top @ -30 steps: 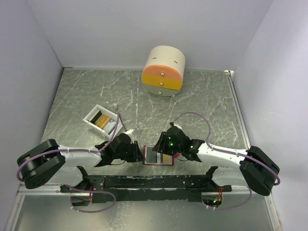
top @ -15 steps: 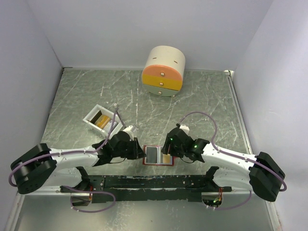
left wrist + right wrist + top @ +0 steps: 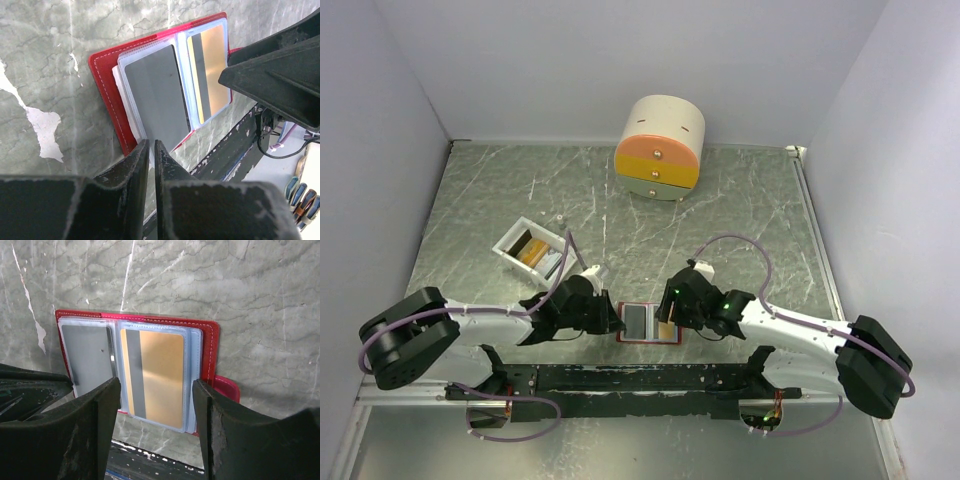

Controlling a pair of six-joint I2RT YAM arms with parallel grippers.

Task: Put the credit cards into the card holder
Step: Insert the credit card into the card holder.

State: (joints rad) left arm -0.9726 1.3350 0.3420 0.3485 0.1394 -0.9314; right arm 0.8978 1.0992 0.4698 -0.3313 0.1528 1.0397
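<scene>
Now the red card holder (image 3: pixel 649 322) lies open at the table's (image 3: pixel 740 200) 6 o'clock edge, with the black rail (image 3: pixel 640 378) just beside it. The left gripper (image 3: pixel 151 145), fingers almost pressed together, meets its 9 o'clock sleeve edge. The right gripper (image 3: pixel 156 385), spread wide, straddles the gold card (image 3: pixel 157 380). Tabletop runs toward 12 o'clock.

The left arm (image 3: pixel 490 322) and right arm (image 3: pixel 790 325) lay low, wrists angled inward toward each other. The left gripper (image 3: pixel 151 146) had its fingers pressed almost together, only a slit between; the right gripper (image 3: pixel 156 390) stood spread wide.

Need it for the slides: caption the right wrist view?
Open right gripper over the open card holder, gold card and grey card in its sleeves.
</scene>
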